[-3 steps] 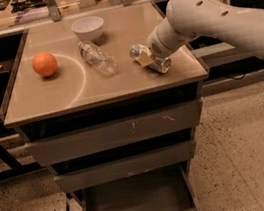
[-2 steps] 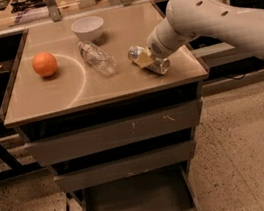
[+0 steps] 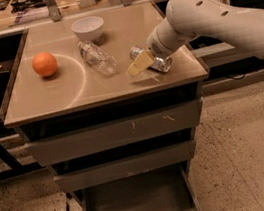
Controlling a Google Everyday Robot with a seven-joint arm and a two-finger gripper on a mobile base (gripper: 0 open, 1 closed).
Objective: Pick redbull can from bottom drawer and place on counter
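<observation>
The robot's white arm [image 3: 218, 16] reaches from the right across the counter [image 3: 69, 93], above the bottom drawer [image 3: 134, 203], which stands pulled out with its floor bare. That suggests the placing step is nearly done. The gripper [image 3: 141, 64] sits at the redbull can [image 3: 161, 63]; it is open and has released it. The slim, shiny silver can lies on its side on the counter, near the right edge.
</observation>
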